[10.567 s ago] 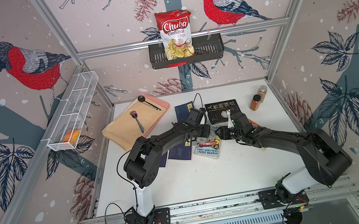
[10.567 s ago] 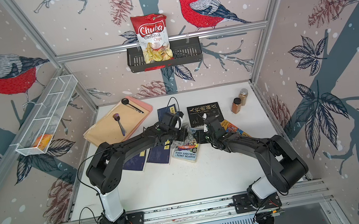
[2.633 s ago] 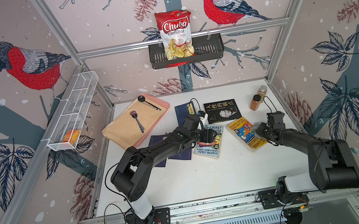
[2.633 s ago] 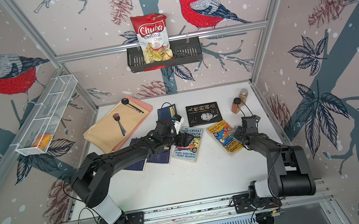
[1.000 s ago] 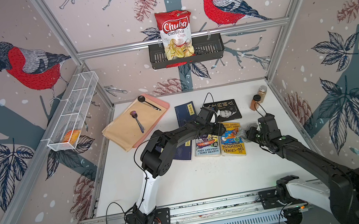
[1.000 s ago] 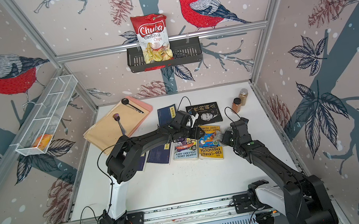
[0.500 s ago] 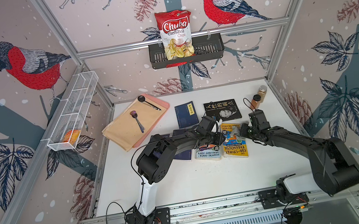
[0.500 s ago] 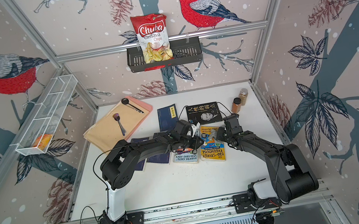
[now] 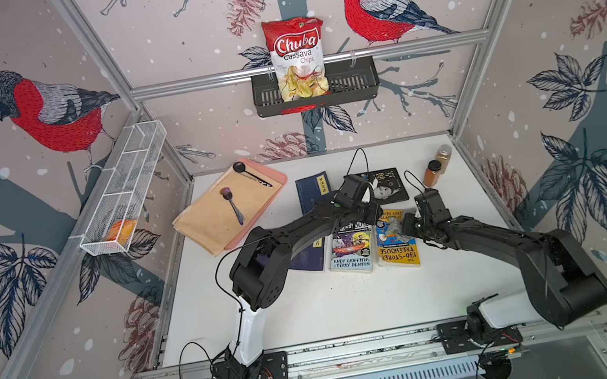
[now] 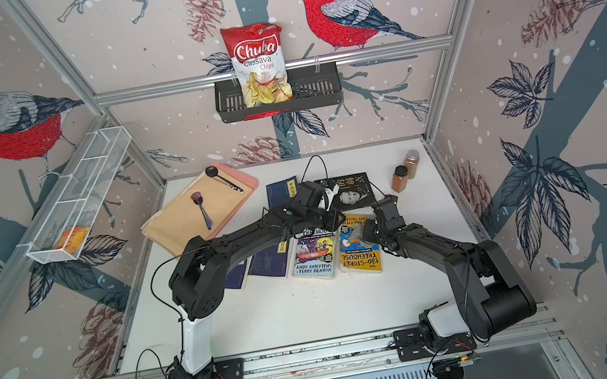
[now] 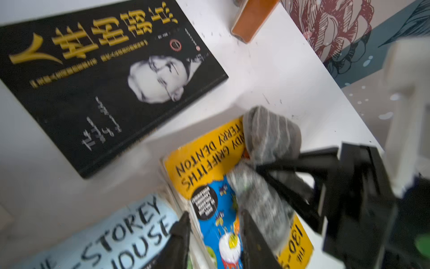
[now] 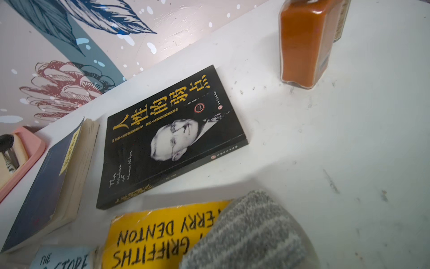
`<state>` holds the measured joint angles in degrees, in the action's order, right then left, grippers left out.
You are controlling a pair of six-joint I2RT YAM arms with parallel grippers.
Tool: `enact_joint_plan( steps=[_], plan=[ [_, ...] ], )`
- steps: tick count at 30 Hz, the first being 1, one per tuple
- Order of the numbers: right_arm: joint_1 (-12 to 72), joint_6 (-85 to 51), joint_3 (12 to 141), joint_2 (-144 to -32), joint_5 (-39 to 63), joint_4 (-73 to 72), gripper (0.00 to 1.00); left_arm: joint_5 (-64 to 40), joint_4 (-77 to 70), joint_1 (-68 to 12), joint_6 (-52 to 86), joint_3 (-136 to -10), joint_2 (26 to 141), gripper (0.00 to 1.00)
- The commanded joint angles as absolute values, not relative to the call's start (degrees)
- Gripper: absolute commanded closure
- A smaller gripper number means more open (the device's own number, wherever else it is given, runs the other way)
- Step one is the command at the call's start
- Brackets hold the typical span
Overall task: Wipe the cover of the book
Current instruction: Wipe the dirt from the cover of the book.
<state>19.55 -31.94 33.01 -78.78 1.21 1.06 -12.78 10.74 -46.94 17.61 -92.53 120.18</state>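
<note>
The book (image 9: 400, 255) has a yellow and blue cover and lies flat mid-table in both top views (image 10: 360, 262). A grey striped cloth (image 9: 393, 227) rests on the cover's far end, and my right gripper (image 9: 405, 226) is shut on it. The left wrist view shows those black fingers pinching the cloth (image 11: 270, 132). In the right wrist view the cloth (image 12: 251, 233) hides the fingers. My left gripper (image 9: 376, 215) is at the book's far left corner. One of its fingers is above the cover (image 11: 209, 163) and the other above the page edge, with the jaws part open.
A second Treehouse book (image 9: 351, 251) lies against the left side. Behind are a black book (image 9: 392, 184), a navy book (image 9: 312, 193) and two spice jars (image 9: 433, 175). Another navy book (image 9: 307, 260) lies under the left arm. A pink tray (image 9: 279, 176) with paper and spoons is at the back left.
The left jaws have opened above the book's edge. The right gripper has taken the cloth from the left one and brought it onto the cover's far end. The book has moved left, next to the other Treehouse book.
</note>
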Motion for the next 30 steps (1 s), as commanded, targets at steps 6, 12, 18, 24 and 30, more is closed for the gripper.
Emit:
enact_joint_plan(
  steps=[6, 12, 18, 24, 30],
  plan=[
    [29.5, -41.1, 24.4, -72.1, -4.3, 3.9, 0.84, -14.6, 17.6, -46.8, 13.2, -101.7, 130.8, 1.0],
    [32.5, -44.8, 20.8, -67.9, -5.2, 6.0, 0.83, -13.7, 16.2, -46.8, 14.0, -96.8, 130.9, 1.0],
    [32.5, -45.5, 20.7, -65.7, -5.5, 9.1, 0.82, -10.7, 16.4, -46.8, 13.8, -93.7, 130.4, 1.0],
    [33.0, -46.6, 20.3, -64.1, -5.6, 11.9, 0.82, -8.7, 18.1, -46.9, 12.9, -93.6, 129.7, 0.91],
    [33.0, -47.9, 18.9, -61.6, -6.7, 14.1, 0.82, -5.0, 19.7, -47.9, 11.5, -94.0, 128.8, 0.82]
  ],
)
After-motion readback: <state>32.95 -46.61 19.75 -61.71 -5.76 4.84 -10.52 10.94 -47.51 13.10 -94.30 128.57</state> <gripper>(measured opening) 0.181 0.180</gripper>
